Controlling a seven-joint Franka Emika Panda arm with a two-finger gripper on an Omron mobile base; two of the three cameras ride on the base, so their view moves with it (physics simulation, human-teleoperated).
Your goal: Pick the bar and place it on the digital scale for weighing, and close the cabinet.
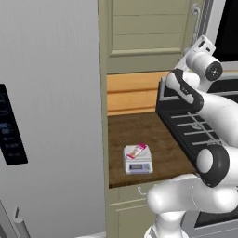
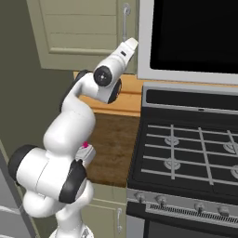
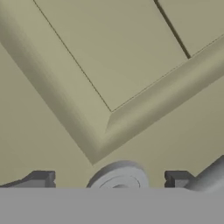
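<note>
Left base view: the white arm reaches up and forward, its pincer point(image 1: 199, 29) raised against the lower right corner of the cabinet point(image 1: 148, 32), right beside the curved grey handle point(image 1: 195, 14). The door looks flush with its frame or very nearly so. Far below the pincer and to its left, the bar point(image 1: 136, 150) lies across the platform of the digital scale point(image 1: 138, 160), which sits on the dark wooden counter point(image 1: 139, 128). A grey refrigerator point(image 1: 46, 107) stands further left.

Right base view: the pincer point(image 2: 131, 42) points up toward the cabinet door's bottom right corner, just under the handle. The microwave point(image 2: 190, 37) is immediately to the pincer's right, and the stove point(image 2: 186, 148) lies well below it. A sliver of pink bar shows behind the arm, low and left of the pincer.

Hand view: the two finger tips point(image 3: 40, 178) stand fairly wide apart with nothing between them, close to the door's panelled corner; the handle's round mounting foot sits between and just beyond them.

Risk, as a judgement: if the push lands on the handle foot, the fingers could slip off or catch the handle, leaving the door slightly ajar; drifting right could knock the microwave frame.
</note>
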